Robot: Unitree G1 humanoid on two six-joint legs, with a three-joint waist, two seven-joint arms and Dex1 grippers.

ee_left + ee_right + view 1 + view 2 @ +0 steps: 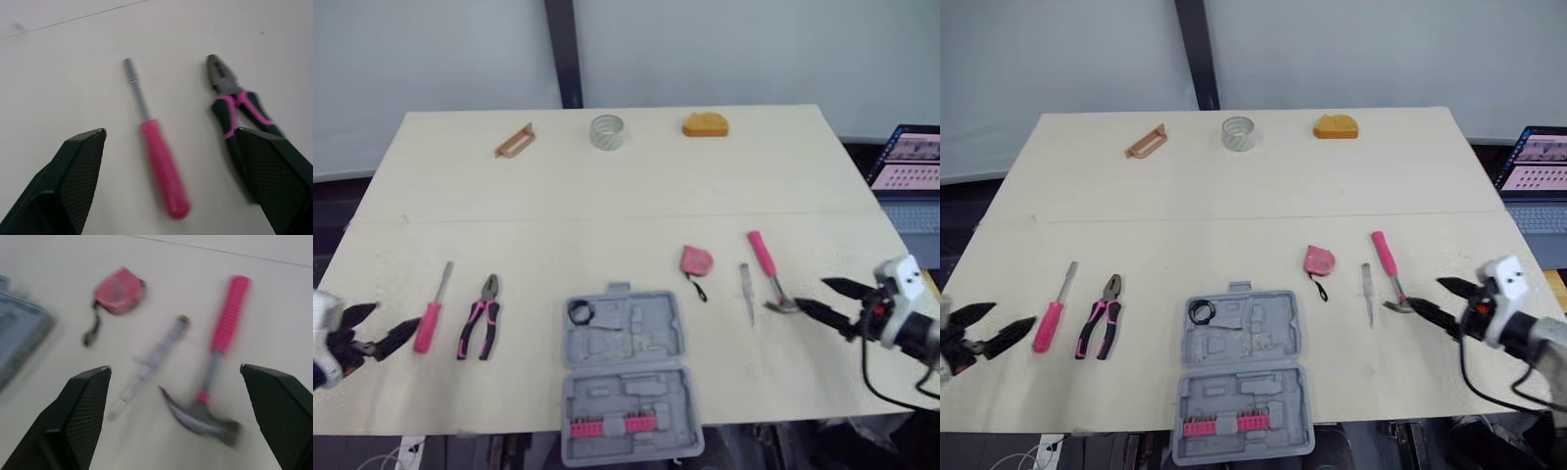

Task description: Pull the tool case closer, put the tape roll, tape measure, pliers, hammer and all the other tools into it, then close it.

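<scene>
While both arms sit low at the near corners of the table [607, 206], the head view has the grey tool case [626, 377] lying open and flat at the near edge, centre. The screwdriver [432, 311] and pliers [481, 316] lie side by side to the case's left. The tape measure [696, 260], a thin tester pen [746, 292] and the hammer [767, 269] lie to its right. The tape roll [607, 131] stands at the far edge, well apart from the case. The left gripper [396, 314] is spread and empty, just beside the screwdriver handle. The right gripper [811, 292] is spread and empty, its tips near the hammer head.

Left wrist view: black fingers [80, 161] wide apart, pink screwdriver between them, pliers by the other finger.

Right wrist view: fingers [88, 401] wide apart, with the hammer and tester pen between them, tape measure beyond, case corner at the edge.
</scene>
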